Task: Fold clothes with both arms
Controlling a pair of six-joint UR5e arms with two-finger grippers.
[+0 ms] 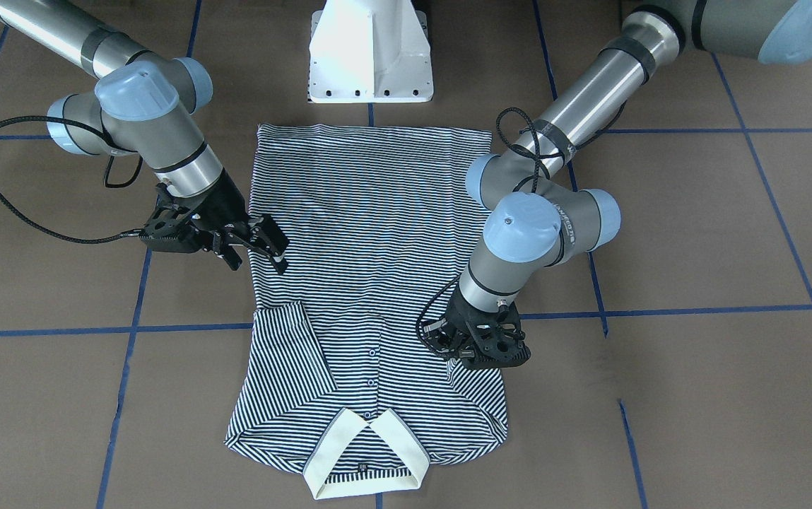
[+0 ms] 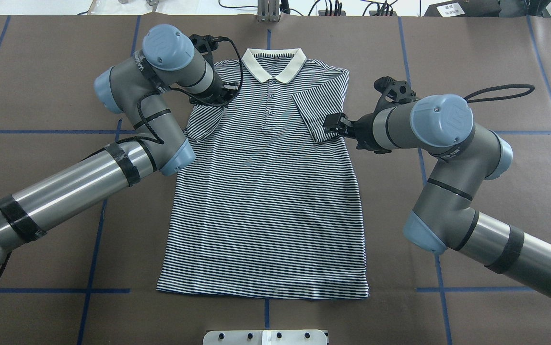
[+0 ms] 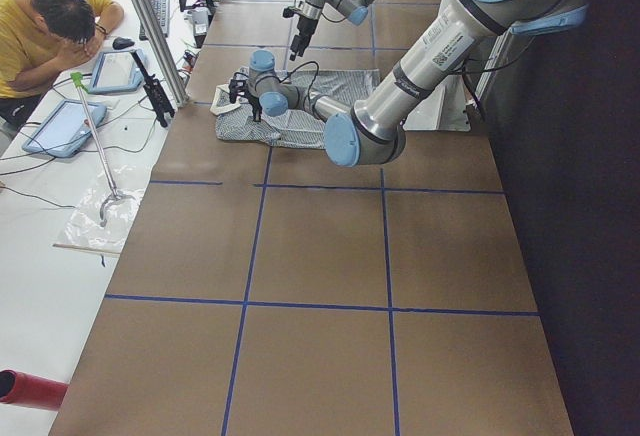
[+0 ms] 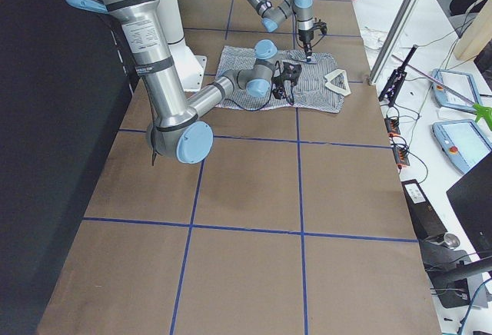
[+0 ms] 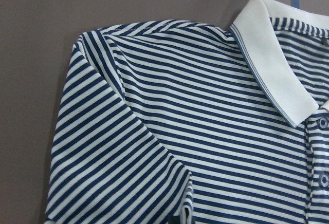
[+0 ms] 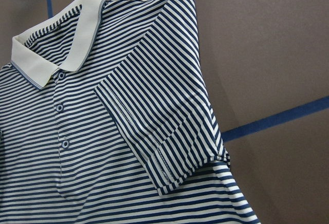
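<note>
On the tabletop (image 2: pixel 472 57) the polo shirt (image 2: pixel 265 201) lies flat, front up, both sleeves (image 2: pixel 316 112) folded onto its chest. My right gripper (image 1: pixel 259 256) hovers near one sleeve, jaws apart, empty. My left gripper (image 1: pixel 482 348) is over the other shoulder; its jaws are shut.

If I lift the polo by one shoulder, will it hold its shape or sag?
Probably sags: the polo shirt lies flat and limp, both sleeves folded over the chest. The thin knit looks light. The cream collar seems stiffer and may hold shape.
</note>
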